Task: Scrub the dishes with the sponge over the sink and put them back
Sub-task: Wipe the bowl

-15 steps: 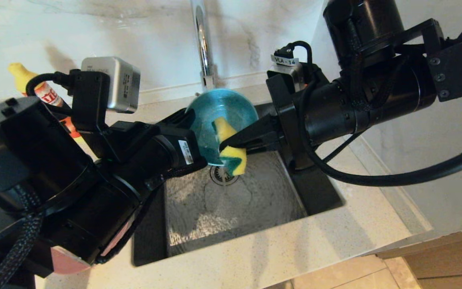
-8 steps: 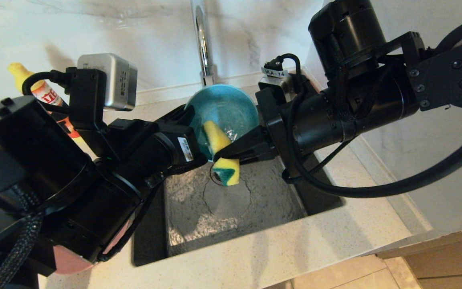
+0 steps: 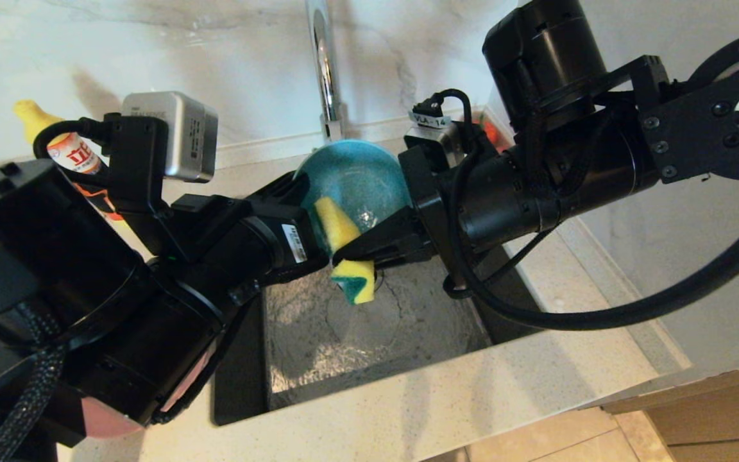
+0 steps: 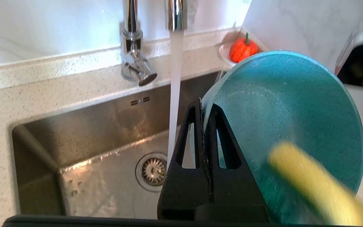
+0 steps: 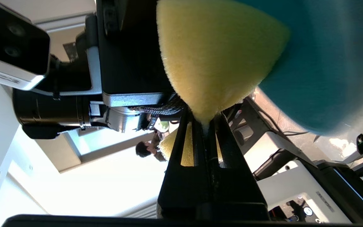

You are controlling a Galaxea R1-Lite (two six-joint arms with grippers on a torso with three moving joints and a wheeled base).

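A: Status, L arm?
B: Left gripper closed on rim of teal bowl. Rim sits pinched between the two black fingers. Bowl held on edge, tilted, inside facing R arm, above the sink.

A: R arm?
B: Right gripper closed on the sponge, clamped at its middle so both ends flare out. Yellow end is pressed against bowl's inner face; green scouring side shows on the lower end in head view, hanging below bowl's rim.

A: Bowl vs. sponge contact confirmed?
B: Yes. Wrist view on L arm shows yellow sponge lying across the lower inside of the bowl, blurred.

A: Sink cond.?
B: Steel basin, wet floor, round drain strainer in centre. Chrome tap at the back edge, water stream running down just beside L fingers, landing near the drain.

A: Other dish?
B: Pink plate only partly visible, on counter under L arm, left of sink.

A: Misc. items?
B: Yellow-capped bottle behind L arm near wall. Small orange pumpkin-shaped obj. on a dish at back corner of counter.
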